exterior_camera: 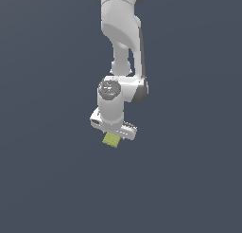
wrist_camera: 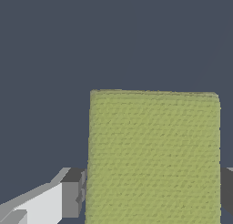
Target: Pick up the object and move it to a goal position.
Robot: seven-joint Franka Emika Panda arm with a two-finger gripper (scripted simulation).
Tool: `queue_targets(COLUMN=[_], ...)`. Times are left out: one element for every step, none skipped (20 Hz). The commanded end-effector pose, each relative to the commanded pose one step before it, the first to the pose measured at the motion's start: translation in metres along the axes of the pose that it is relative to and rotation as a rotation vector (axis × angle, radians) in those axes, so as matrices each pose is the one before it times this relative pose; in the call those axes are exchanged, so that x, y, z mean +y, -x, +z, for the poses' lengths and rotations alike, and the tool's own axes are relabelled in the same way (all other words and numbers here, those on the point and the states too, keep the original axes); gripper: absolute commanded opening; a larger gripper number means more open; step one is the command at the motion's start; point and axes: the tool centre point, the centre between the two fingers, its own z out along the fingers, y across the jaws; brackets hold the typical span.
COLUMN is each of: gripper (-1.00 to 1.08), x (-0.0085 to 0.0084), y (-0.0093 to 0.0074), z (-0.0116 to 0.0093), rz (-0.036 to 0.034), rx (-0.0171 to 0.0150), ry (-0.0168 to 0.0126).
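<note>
My white tool (exterior_camera: 113, 132) is closed around the small flat yellow-green ridged block (exterior_camera: 111, 140), a grey fingertip (wrist_camera: 73, 193) pressed against each side; the block pokes out just beneath the tool's body.

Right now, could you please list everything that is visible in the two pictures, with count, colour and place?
block: one, yellow-green, faintly ridged surface; sits between the two fingers in the wrist view; in the exterior view it shows just under the gripper.
ground: one, plain dark blue-grey, fills the background of both views.
arm: one, white with dark joints, comes down from the top of the exterior view.
gripper: one, white body; its jaws stand on either side of the block.
fingers: two, grey pads, one right against each side of the block; the second is only partly seen at the picture's edge.
</note>
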Motion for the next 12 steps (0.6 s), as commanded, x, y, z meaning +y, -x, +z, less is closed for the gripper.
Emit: queue_targets(gripper=[-1.0, -1.0, -1.0, -1.0, -1.0, -1.0, -1.0, -1.0, -1.0, -1.0, -1.0, -1.0], x=[-0.01101, -0.00469, -0.00487, -0.00492, -0.00491, -0.00489, -0.00487, -0.0048, -0.00476, -0.00469, -0.00454, -0.00437], y=[0.00756, 0.00352, 0.00364, 0.00365, 0.00361, 0.00357, 0.00354, 0.00345, 0.00337, 0.00327, 0.00312, 0.00298], z=[-0.02452, -0.01045, -0.01087, -0.01099, -0.01099, -0.01096, -0.01092, -0.01077, -0.01067, -0.01045, -0.01012, -0.00974], rz=[-0.00064, 0.0, 0.0, 0.0, 0.0, 0.0, 0.00012, 0.0, 0.0, 0.0001, 0.0, 0.0], rx=[0.00254, 0.0, 0.0, 0.0, 0.0, 0.0, 0.0003, 0.0, 0.0, 0.00019, 0.0, 0.0], ry=[-0.00099, 0.0, 0.0, 0.0, 0.0, 0.0, 0.00061, 0.0, 0.0, 0.00044, 0.0, 0.0])
